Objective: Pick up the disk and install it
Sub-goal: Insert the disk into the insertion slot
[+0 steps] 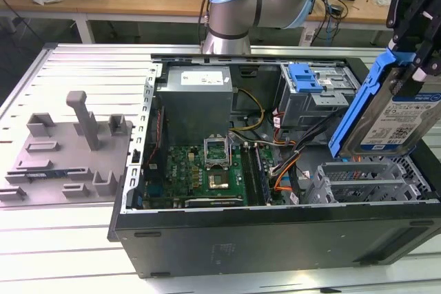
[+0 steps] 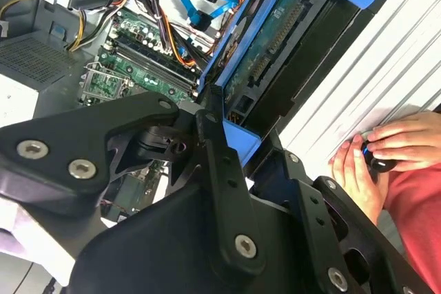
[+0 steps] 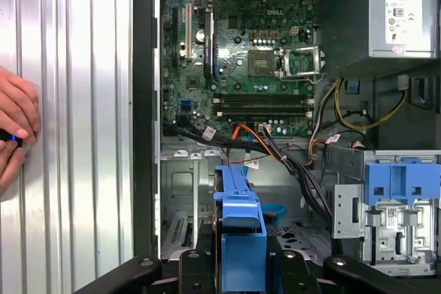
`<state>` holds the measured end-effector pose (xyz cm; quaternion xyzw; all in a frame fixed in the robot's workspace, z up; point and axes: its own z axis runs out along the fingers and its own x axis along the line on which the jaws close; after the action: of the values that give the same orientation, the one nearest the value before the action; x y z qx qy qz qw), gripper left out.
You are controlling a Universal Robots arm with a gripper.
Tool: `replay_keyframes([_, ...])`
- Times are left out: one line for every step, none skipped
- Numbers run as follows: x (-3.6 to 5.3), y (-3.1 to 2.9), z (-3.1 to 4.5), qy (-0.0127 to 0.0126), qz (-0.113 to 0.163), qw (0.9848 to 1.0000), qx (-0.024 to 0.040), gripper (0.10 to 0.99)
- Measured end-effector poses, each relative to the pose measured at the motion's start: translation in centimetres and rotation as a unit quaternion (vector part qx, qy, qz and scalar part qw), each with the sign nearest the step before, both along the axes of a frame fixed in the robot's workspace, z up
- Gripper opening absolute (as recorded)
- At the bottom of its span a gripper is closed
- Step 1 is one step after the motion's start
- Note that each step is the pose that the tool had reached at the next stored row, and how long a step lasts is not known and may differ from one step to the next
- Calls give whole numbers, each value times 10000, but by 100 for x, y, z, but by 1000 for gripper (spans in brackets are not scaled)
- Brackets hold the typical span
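Observation:
The disk (image 1: pixel 400 111) is a silver drive with a white-and-blue label in a bright blue carrier frame. It hangs tilted above the right end of the open computer case (image 1: pixel 275 239), over the silver drive cage (image 1: pixel 358 180). My gripper (image 1: pixel 412 56) is shut on its upper end, black fingers on both sides. The second wrist view shows the disk (image 2: pixel 275 46) from its underside, held in the gripper (image 2: pixel 238 135). In the first wrist view the disk (image 3: pixel 238 225) is edge-on between the fingers, above the cage (image 3: pixel 179 197).
Inside the case are a green motherboard (image 1: pixel 207 170), a grey power supply (image 1: pixel 196 101), bundled cables (image 1: pixel 289 163) and another blue carrier (image 1: pixel 303 77) in a bay. A grey fixture tray (image 1: pixel 69 149) lies at the exterior view's left. A person's hands (image 2: pixel 372 156) rest beside the case.

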<state>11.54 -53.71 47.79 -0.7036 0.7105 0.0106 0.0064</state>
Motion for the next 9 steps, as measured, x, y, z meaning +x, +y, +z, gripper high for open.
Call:
replay_keyframes([-3,-4,-2,0,0,10000,0,369])
replay_keyframes([-8,-14,-6,0,0,10000,-1,369])
replay_keyframes([-12,-20,-8,0,0,10000,-1,369])
replay_keyframes([-14,-26,-10,0,0,10000,-1,369])
replay_keyframes([-16,-33,-12,0,0,10000,-1,369])
replay_keyframes([-19,-42,-15,0,0,10000,-1,369])
replay_keyframes([-23,-53,-17,0,0,10000,-1,369])
replay_keyframes([-29,-69,-21,-1,0,10000,0,369])
replay_keyframes([-34,-76,-23,-4,-1,10000,-1,369])
